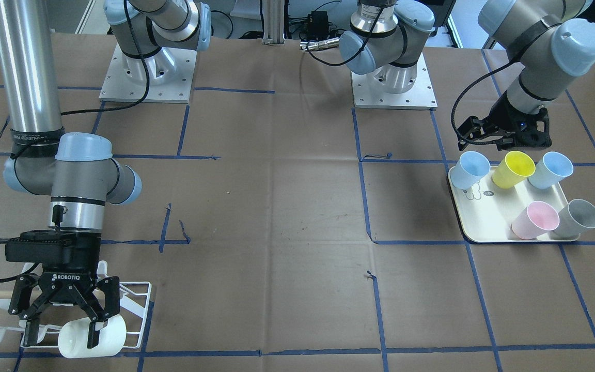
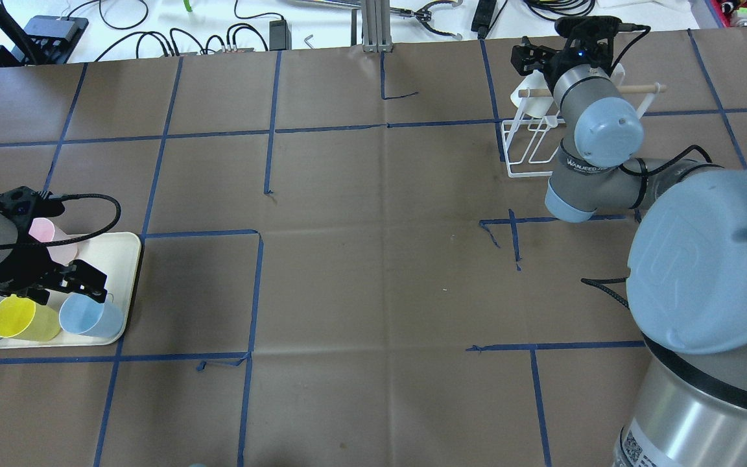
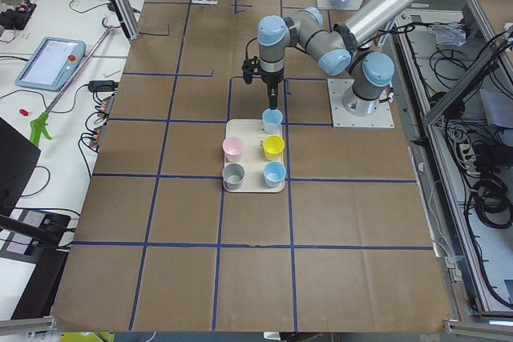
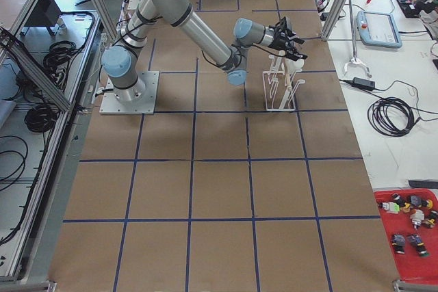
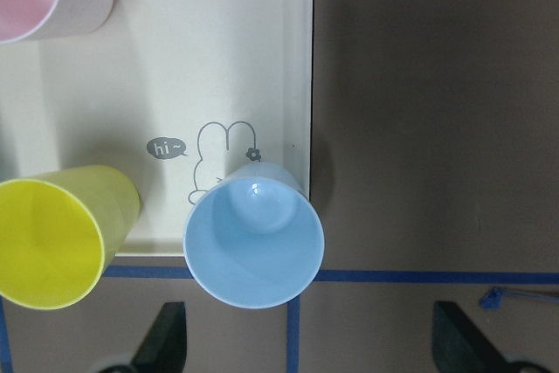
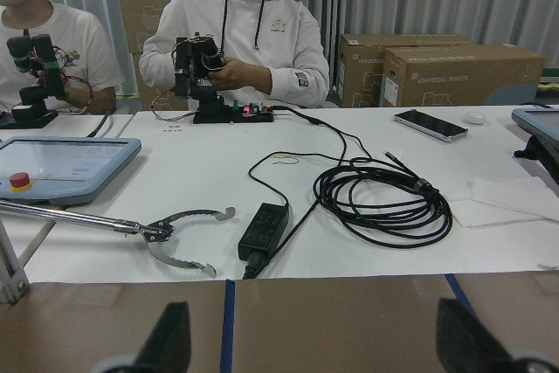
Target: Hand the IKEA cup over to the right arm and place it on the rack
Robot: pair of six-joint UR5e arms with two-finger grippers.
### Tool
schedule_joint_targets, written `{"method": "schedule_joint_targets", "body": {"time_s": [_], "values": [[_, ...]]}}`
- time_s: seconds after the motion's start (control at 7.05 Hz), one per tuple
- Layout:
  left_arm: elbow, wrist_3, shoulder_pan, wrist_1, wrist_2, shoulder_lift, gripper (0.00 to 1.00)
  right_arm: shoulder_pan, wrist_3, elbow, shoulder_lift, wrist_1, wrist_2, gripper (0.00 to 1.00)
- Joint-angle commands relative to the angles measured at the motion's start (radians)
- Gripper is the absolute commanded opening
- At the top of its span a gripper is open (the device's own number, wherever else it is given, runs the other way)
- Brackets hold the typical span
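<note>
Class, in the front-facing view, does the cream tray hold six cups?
No, the tray holds five: blue cup, yellow cup, second blue cup, pink cup, grey cup.

Bright, flat ceiling light fills the room. The brown paper table cover (image 2: pixel 373 279) is evenly lit, with a pale sheen near its middle and only faint shadows. The white bench top (image 2: pixel 153 29) beyond it is washed out. A hard highlight runs down the silver arm tube (image 1: pixel 18 62), and the white plastic cup (image 1: pixel 92 337) nearly blows out. From the left wrist, soft grey shadows lie on the cream tray (image 5: pixel 262 58) beside the pale-blue plastic cup (image 5: pixel 253 246). The right gripper (image 6: pixel 314 351) shows as two blurred black fingertips (image 6: pixel 168 342); the background is sharp.
</note>
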State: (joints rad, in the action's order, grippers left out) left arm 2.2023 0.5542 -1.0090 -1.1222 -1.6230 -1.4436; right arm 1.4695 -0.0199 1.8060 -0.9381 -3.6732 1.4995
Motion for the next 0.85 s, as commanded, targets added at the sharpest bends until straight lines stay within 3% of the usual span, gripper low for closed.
{"method": "schedule_joint_targets", "body": {"time_s": [0.0, 0.28, 0.57, 0.71], "values": [[0.078, 0.004, -0.002, 0.091, 0.006, -0.039, 0.98, 0.005, -0.002, 0.006, -0.074, 0.002, -0.007, 1.00], [0.115, 0.019, -0.002, 0.177, 0.000, -0.083, 0.98, 0.034, 0.000, 0.038, -0.192, 0.033, -0.007, 1.00], [0.109, 0.024, -0.002, 0.177, -0.008, -0.077, 0.95, 0.060, 0.017, 0.143, -0.392, 0.151, -0.007, 1.00], [0.103, 0.041, -0.002, 0.176, -0.009, -0.077, 0.71, 0.075, 0.106, 0.215, -0.494, 0.178, -0.007, 1.00]]}}
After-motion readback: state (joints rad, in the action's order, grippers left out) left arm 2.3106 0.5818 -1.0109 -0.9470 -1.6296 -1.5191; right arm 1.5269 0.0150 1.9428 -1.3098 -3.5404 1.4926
